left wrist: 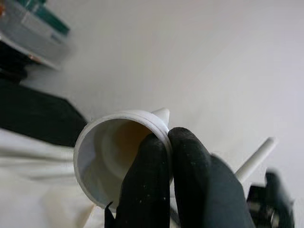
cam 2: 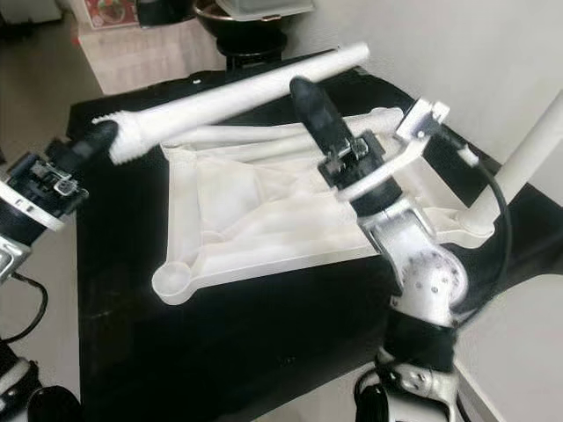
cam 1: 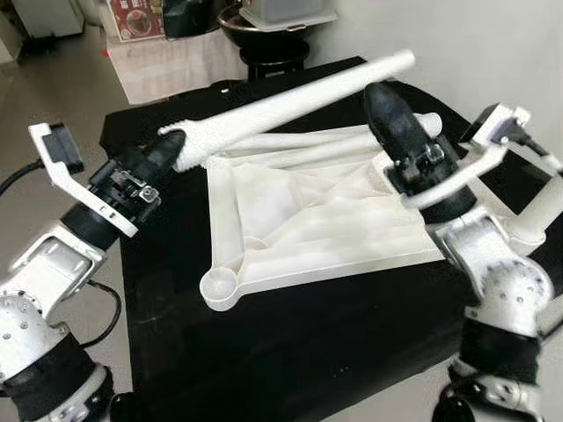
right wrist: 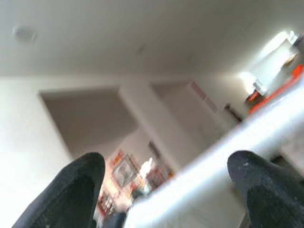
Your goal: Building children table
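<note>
Black bench (cam 1: 264, 352) carries the white tabletop (cam 1: 308, 220), underside up. Table leg (cam 1: 290, 97) is held above it, long axis running left-right; left tool (cam 1: 172, 148) pinches its threaded end, right tool (cam 1: 380, 98) spread just short of its plain end.

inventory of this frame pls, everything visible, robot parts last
table leg, held: 1, white, lifted over the tabletop, threaded end at the left tool
tabletop panel: 1, white, lying underside up on the black surface, round socket at its near corner
other table legs: at least 2, white, one lying along the panel's far edge, one standing at its right corner
black surface: 1, black, under the panel
dark bowl stack: 1, dark with a grey box on top, behind the black surface
left tool: 1, black fingers, shut on the leg's threaded end
right tool: 1, black fingers, open just short of the leg's plain end
</note>
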### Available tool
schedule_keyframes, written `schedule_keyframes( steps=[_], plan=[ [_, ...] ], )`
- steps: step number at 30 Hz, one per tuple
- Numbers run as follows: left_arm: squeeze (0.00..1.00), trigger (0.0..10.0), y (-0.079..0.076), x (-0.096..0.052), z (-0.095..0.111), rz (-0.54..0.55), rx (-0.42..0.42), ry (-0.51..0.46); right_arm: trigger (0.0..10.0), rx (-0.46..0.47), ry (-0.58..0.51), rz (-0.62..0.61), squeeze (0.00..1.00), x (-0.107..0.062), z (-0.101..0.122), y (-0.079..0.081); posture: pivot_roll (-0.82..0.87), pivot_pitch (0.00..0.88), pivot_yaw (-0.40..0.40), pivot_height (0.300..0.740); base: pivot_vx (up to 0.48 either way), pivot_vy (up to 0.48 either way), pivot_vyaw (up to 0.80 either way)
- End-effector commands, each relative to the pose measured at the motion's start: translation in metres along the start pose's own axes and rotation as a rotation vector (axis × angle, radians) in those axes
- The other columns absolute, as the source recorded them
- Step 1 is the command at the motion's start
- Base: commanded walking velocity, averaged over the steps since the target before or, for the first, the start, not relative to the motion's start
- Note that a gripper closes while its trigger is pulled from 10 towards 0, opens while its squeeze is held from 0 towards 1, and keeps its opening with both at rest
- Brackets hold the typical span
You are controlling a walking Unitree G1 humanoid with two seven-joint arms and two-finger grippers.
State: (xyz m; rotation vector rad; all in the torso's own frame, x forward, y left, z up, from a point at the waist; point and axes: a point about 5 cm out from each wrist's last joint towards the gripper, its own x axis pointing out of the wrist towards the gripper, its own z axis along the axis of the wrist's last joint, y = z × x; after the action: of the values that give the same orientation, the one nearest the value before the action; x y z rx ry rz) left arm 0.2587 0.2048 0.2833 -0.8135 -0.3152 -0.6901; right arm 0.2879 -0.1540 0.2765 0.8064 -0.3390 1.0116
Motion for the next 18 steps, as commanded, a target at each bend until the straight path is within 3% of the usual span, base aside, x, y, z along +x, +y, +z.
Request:
schedule_keyframes(
  steps=[1,3,5,6,8,11,13,18],
  plan=[
    [0.0,0.0,-0.007,0.001,0.001,-0.07,-0.065,-0.063,10.0,0.01,0.116,-0.053,0.0,0.001,-0.021,-0.003,-0.02,0.084,0.001,0.74,0.0,0.0,0.0],
    [0.0,0.0,-0.013,0.003,-0.008,-0.15,-0.18,-0.112,10.0,0.06,0.195,-0.203,0.0,-0.002,-0.048,-0.019,-0.01,0.081,-0.003,0.74,0.0,0.0,0.0],
    [0.0,0.0,-0.013,0.003,-0.008,-0.15,-0.18,-0.112,10.0,0.06,0.195,-0.203,0.0,-0.002,-0.048,-0.019,-0.01,0.081,-0.003,0.74,0.0,0.0,0.0],
    [0.0,0.0,-0.015,0.003,-0.012,-0.179,-0.229,-0.128,10.0,0.082,0.204,-0.234,0.0,-0.002,-0.054,-0.022,-0.01,0.08,-0.002,0.74,0.0,0.0,0.0],
    [0.0,0.0,-0.019,0.005,-0.028,-0.204,-0.319,-0.111,10.0,0.107,0.196,-0.171,0.0,0.007,-0.056,-0.013,0.0,0.081,-0.001,0.74,0.0,0.0,0.0],
    [0.0,0.0,-0.018,0.007,-0.043,-0.188,-0.385,-0.089,10.0,0.109,0.194,-0.101,0.0,0.017,-0.056,-0.005,0.0,0.081,-0.001,0.74,0.0,0.0,0.0],
    [0.0,0.0,-0.018,0.007,-0.043,-0.188,-0.385,-0.089,10.0,0.109,0.194,-0.101,0.0,0.017,-0.056,-0.005,0.0,0.081,-0.001,0.74,0.0,0.0,0.0],
    [0.0,0.0,-0.018,0.01,-0.057,-0.164,-0.456,-0.083,10.0,0.119,0.106,0.045,0.0,0.032,-0.041,0.008,0.01,0.074,-0.001,0.74,0.0,0.0,0.0]
  ],
)
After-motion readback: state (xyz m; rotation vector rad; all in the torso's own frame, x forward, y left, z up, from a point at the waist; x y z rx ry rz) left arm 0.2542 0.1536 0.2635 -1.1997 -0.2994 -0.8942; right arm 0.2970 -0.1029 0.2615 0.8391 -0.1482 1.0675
